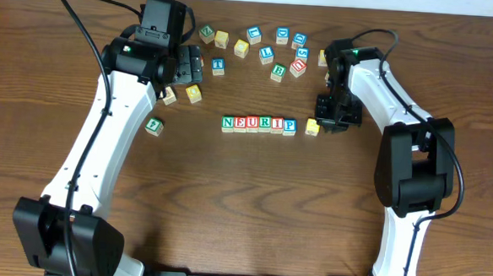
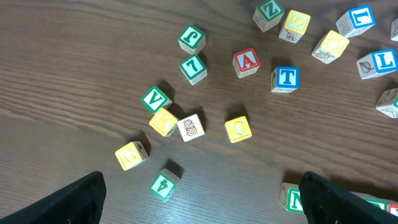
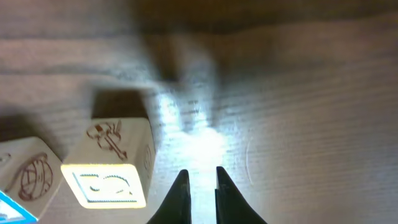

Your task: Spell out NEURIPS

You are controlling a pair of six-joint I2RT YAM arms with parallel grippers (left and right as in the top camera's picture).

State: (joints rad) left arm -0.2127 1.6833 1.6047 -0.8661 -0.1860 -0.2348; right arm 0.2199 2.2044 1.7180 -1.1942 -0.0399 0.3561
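Since the row (image 1: 259, 124) only reads NEURIP, right claw (image 3: 200, 194) sits pinched shut beside the yellow cube (image 1: 312, 126), likely to nudge it over; left claw (image 2: 208, 199) hangs wide open.

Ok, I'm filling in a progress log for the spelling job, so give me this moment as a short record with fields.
row: N E U R I P in a line, mid-table
missing letter: S
yellow-faced cube: just off the P end, apart from it, letter blurred
right gripper: low beside that cube, jaws almost shut, empty
left gripper: above loose cubes, jaws wide open, empty
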